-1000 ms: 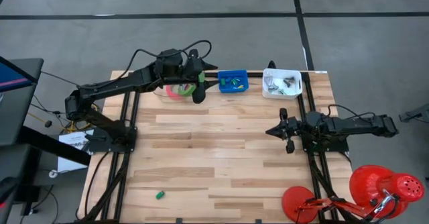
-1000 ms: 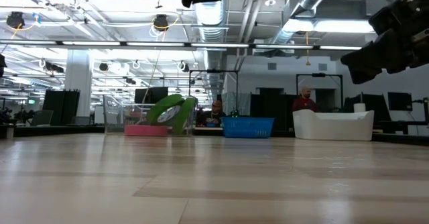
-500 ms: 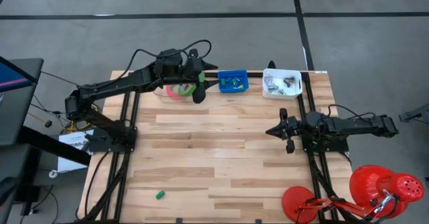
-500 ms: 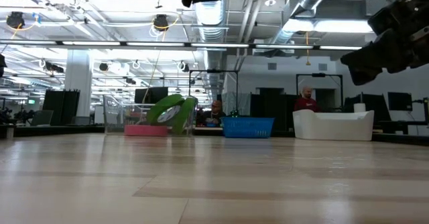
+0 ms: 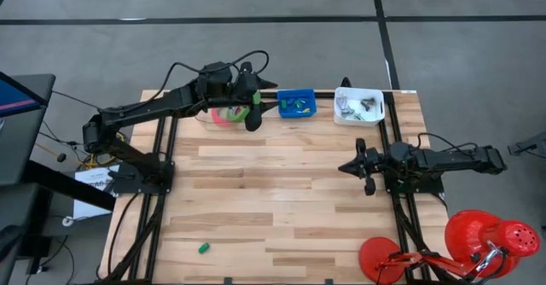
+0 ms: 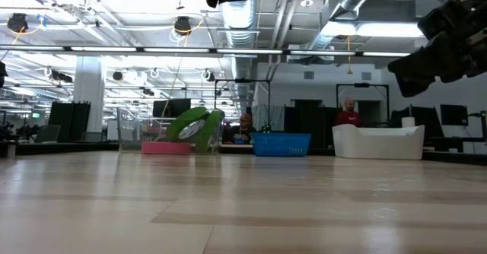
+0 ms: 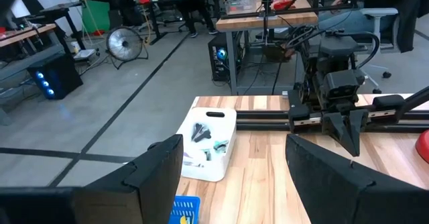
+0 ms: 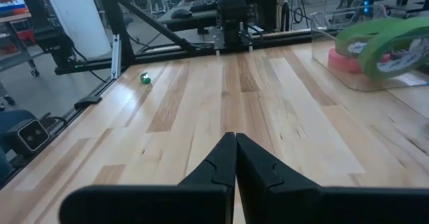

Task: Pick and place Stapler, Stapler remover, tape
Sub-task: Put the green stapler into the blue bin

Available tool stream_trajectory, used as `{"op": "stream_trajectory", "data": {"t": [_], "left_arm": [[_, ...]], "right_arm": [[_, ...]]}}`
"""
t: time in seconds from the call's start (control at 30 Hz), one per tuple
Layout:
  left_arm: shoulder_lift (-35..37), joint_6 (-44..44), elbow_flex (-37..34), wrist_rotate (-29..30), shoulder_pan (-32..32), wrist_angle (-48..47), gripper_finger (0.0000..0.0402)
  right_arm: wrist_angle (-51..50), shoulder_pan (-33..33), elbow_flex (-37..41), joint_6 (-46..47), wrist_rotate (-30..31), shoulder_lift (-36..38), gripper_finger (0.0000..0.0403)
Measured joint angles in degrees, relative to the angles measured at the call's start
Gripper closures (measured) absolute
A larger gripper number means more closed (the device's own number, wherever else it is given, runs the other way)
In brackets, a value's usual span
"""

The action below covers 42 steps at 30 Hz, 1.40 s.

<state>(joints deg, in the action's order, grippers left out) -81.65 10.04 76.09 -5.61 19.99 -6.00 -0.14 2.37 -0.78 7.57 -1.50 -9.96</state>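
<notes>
The tape rolls sit in a clear tray at the table's far edge. The pink-red roll lies flat, and two green rolls lean tilted on it. My left gripper hangs open high above the table, just right of that tray, touching nothing; in its wrist view the fingers stand wide apart. My right gripper is shut and waits above the table's right side. The white bin holds small dark and grey tools. I can make out no stapler.
A blue bin with small coloured pieces stands between the tray and the white bin. A tiny green piece lies near the near-left corner. A red lamp stands at the near-right corner. Bare wood fills the table's middle.
</notes>
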Motion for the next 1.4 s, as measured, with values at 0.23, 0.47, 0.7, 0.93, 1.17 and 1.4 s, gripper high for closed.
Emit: {"op": "stream_trajectory", "data": {"t": [0.23,0.47,0.7,0.93,1.17,1.4], "left_arm": [[0.00,0.00,0.00,0.00,0.02,0.08,0.0149],[0.00,-0.02,0.00,0.00,0.01,0.05,0.0149],[0.85,-0.02,0.04,-0.02,0.02,0.04,0.0149],[3.70,0.11,0.04,-0.01,0.02,-0.64,0.0149],[6.89,0.02,0.04,-0.02,0.02,-3.03,0.0149],[9.36,-0.04,0.04,-0.92,0.00,-10.36,0.0149]], "right_arm": [[0.01,0.24,0.00,0.00,0.01,3.23,0.0403],[0.00,0.24,0.00,0.00,0.02,4.20,0.0403],[0.01,0.24,0.00,0.00,0.02,5.19,0.0403],[0.00,0.24,0.00,0.00,0.02,8.16,0.0403],[0.38,0.24,0.09,0.00,-0.01,9.86,0.0403],[0.43,0.24,0.09,0.00,0.00,9.86,0.0403]]}}
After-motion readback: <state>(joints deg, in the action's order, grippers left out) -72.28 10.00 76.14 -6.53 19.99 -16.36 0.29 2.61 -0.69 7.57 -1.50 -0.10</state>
